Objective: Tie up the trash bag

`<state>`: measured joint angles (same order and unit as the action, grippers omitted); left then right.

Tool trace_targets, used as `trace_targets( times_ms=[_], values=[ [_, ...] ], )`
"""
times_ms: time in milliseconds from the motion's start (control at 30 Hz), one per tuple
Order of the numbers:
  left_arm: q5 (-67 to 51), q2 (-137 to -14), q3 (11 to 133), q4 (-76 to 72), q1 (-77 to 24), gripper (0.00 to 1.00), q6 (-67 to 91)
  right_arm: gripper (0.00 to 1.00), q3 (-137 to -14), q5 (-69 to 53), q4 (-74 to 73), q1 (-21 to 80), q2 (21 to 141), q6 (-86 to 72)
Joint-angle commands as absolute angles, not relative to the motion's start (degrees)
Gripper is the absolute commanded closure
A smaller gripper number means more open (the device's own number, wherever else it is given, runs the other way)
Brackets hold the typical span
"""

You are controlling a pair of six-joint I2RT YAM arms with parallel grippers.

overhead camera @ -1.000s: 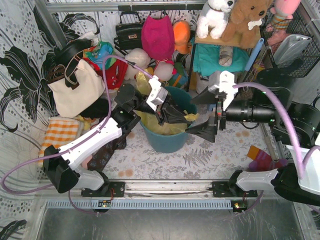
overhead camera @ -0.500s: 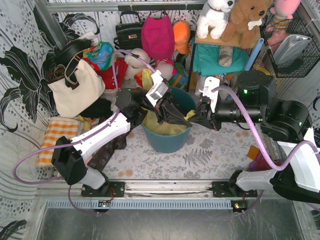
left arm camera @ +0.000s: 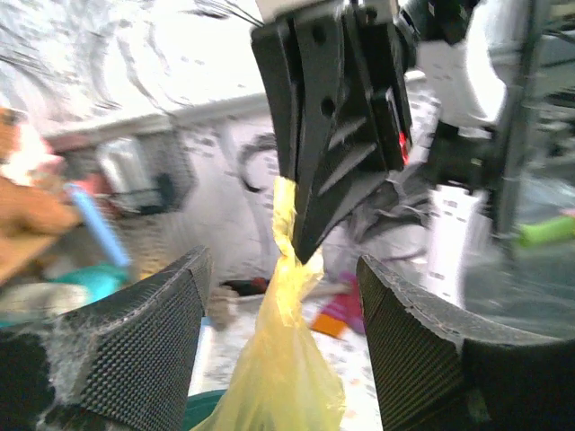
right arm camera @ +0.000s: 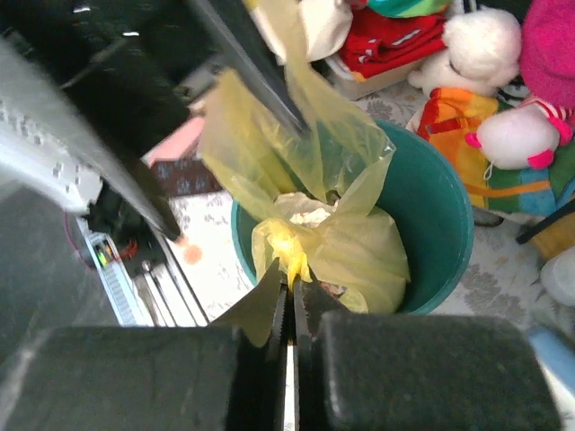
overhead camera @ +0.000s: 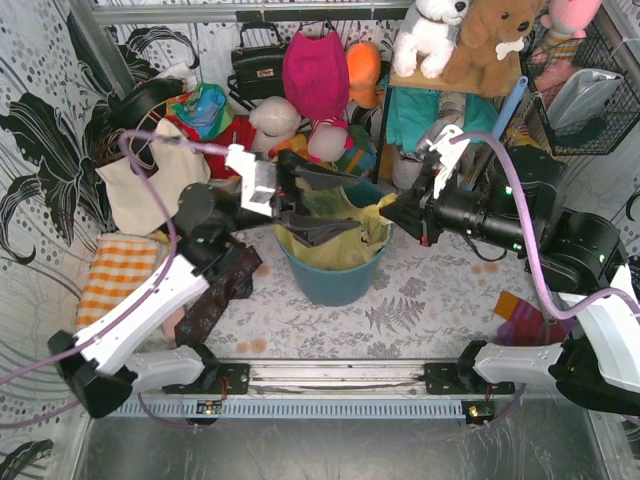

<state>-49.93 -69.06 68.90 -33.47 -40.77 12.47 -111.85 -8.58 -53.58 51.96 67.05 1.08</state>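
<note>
right gripper [right arm camera: 289,292] clamped on trash bag [right arm camera: 352,244] edge, left gripper [left arm camera: 283,262] apart around it

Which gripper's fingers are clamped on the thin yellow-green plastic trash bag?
The right gripper: fingers shut on a twisted corner of the trash bag. On the left gripper they stand wide apart.

Trash bag [overhead camera: 335,240]: thin, translucent yellow-green plastic, crinkled, seated upright inside the teal bin [overhead camera: 330,282] at the centre of the scene. Mouth not tied. Rim drawn up into loose flaps. One right-side corner is twisted into a narrow strand, stretched towards the right. Crumpled white paper shows through the film.
</note>
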Motion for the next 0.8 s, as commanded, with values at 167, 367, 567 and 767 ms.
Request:
trace_targets(
  times_ms=[167, 367, 567, 767],
  values=[
    [-11.2, -59.1, 67.4, -16.7, -50.6, 0.26, -16.1, 1.0, -112.0, 10.1, -47.2, 52.1, 68.3, -26.9],
    [10.3, -61.4, 67.4, -17.2, -66.6, 0.25, -30.4, 1.0, -121.6, 14.3, -56.3, 52.1, 74.0, -38.1],
    [19.2, -64.3, 64.9, -24.6, -72.7, 0.23, -36.2, 1.0, -129.0, 18.5, -66.7, 52.1, 77.9, -45.9],
    [25.1, -68.6, 64.2, -33.0, -74.7, 0.27, -40.6, 1.0, -129.9, 16.6, -68.9, 52.1, 78.8, -47.3]
  ],
)
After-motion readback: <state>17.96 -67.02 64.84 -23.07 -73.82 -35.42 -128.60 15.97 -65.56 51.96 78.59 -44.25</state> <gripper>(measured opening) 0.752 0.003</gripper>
